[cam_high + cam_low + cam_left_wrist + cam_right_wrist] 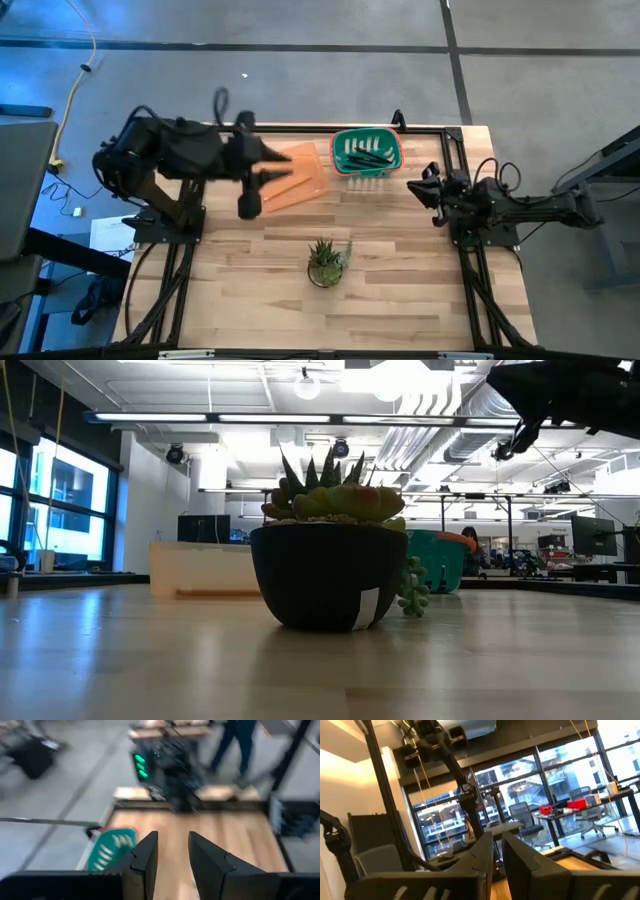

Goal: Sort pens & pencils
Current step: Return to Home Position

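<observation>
The left arm reaches out from the worktop's (400,290) left edge. Its hand (280,165) hangs above an orange tray (305,178). In the left wrist view the hand's (173,837) two dark, wedge-shaped fingers (147,852) stand apart with a clear gap and grip nothing.

The tray is a smooth, rectangular box with upright sides, lying slightly askew near the far edge. The pencils can barely be told apart from its orange surface.

Nearer the front edge, well apart from the tray, stands a plant (327,262). In the low view it (330,575) is a spiky green succulent in a rounded, glossy dark pot, with a small beaded sprig trailing over the pot's side.

Just beside the tray, also at the far edge, sits the green basket (337,150), made of plastic with slotted walls. The pens (365,155) lie inside it as thin dark sticks, roughly side by side. The left wrist view shows the basket (112,850) to one side of the fingers.

The right arm is folded over the worktop's right edge. Its hand (420,188) is near the basket but clear of it. In its own wrist view the hand (497,836) is nearly closed, with only a thin slit between its flat dark fingers (480,851), and it holds nothing.

The worktop is made of pale wooden planks inside a dark metal frame.
</observation>
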You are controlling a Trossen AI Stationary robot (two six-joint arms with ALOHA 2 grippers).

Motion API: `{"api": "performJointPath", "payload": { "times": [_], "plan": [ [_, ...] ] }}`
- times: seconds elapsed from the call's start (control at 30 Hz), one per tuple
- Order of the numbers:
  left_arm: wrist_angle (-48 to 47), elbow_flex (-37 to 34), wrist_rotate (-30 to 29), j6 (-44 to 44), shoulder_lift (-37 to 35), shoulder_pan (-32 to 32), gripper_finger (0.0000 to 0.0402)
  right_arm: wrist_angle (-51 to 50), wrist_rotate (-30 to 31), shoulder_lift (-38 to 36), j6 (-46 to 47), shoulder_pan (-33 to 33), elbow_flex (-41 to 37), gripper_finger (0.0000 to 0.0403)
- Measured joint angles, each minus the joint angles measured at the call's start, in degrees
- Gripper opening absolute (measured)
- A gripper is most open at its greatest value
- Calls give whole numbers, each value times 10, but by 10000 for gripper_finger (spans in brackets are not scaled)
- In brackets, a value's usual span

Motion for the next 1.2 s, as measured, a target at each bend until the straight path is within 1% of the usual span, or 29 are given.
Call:
{"api": "performJointPath", "payload": {
  "times": [0.07, 0.1, 0.2, 0.27, 0.37, 0.47, 0.53, 0.6, 0.7, 0.8, 0.9, 1.07, 1.2],
  "plan": [
    [24, -21, -30, 0, -21, 0, 95, -9, 0, -15, -3, 0, 0, 32],
    [39, -37, -36, 0, -33, 0, 95, -13, 0, -19, -4, 0, 0, 32],
    [113, -117, -36, 8, -86, -1, 95, -32, 0, -37, -4, 0, 0, 32],
    [208, -203, -39, 30, -131, -1, 95, -49, 0, -48, -2, 0, 0, 32],
    [387, -365, -38, 70, -211, -1, 95, -63, 0, -58, -1, 0, 0, 32],
    [556, -519, -47, 94, -287, -1, 95, -68, 15, -63, 8, 0, 0, 32],
    [649, -599, -58, 107, -327, -1, 95, -69, 20, -63, 11, 0, 0, 32],
    [701, -660, -68, 121, -359, 0, 95, -73, 20, -63, 12, 0, 2, 32],
    [748, -734, -85, 134, -396, 0, 95, -127, 22, -62, 7, -2, 32, 32],
    [831, -807, -93, 154, -427, 2, 95, -239, 36, -61, -10, -13, 92, 32],
    [893, -867, -91, 172, -456, 25, 95, -337, 47, -60, -39, -30, 159, 32],
    [927, -935, -29, 148, -480, 92, 95, -427, 45, -56, -85, -57, 239, 32],
    [974, -974, 49, 118, -479, 157, 95, -469, 43, -48, -96, -74, 255, 32]
  ]
}}
